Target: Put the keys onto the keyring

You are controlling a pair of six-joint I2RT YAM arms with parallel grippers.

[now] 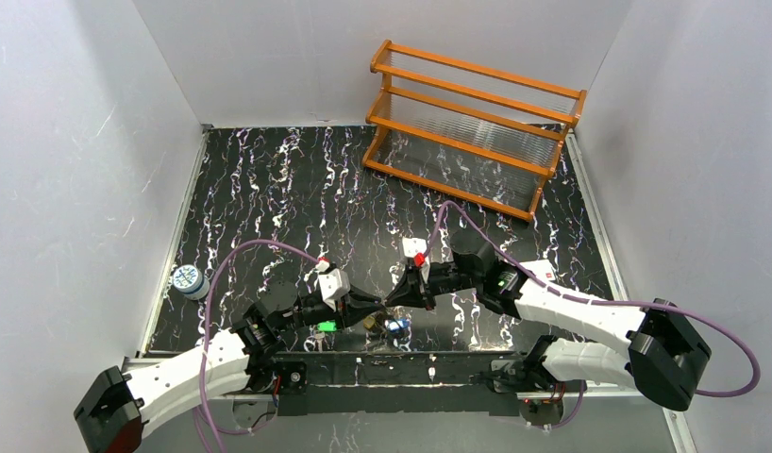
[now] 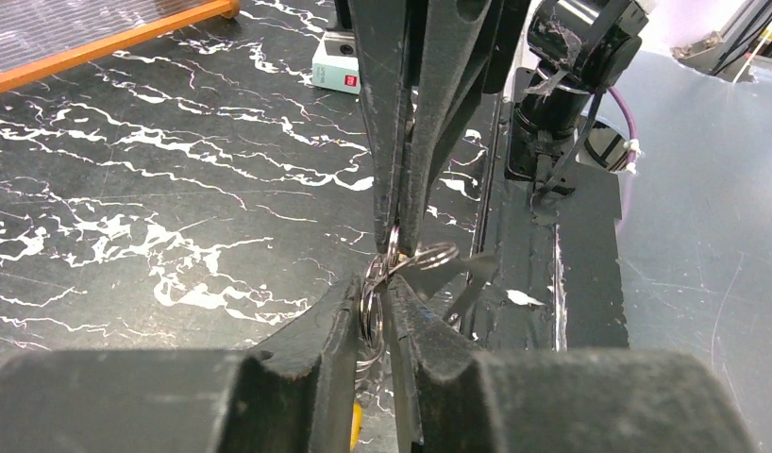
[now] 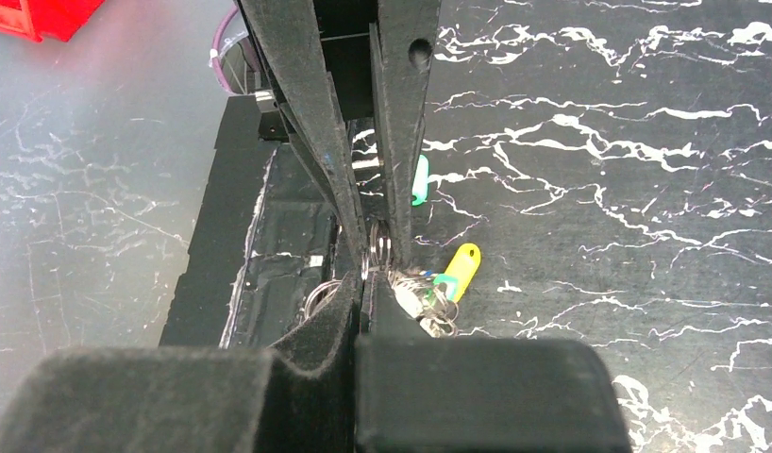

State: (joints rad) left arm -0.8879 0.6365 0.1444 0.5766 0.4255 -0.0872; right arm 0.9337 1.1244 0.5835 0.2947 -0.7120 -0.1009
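Observation:
Both grippers meet low over the table's near edge. My left gripper (image 1: pixel 378 304) (image 2: pixel 372 291) is slightly open around the silvery keyring (image 2: pixel 368 316), whose wire stands edge-on between its pads. My right gripper (image 1: pixel 394 300) (image 3: pixel 363 283) is shut on the same keyring (image 3: pixel 377 249) from the opposite side, and its fingers (image 2: pixel 401 160) come down from the top of the left wrist view. A small wire loop (image 2: pixel 431 255) sticks out sideways there. The keys (image 1: pixel 394 327) hang in a bunch under the grip, with a yellow head (image 3: pixel 462 267) and a green head (image 3: pixel 446 284) showing.
An orange wooden rack (image 1: pixel 472 127) stands at the back right. A small round blue-white can (image 1: pixel 187 280) sits by the left wall. The black base strip (image 1: pixel 392 363) runs along the near edge just below the grippers.

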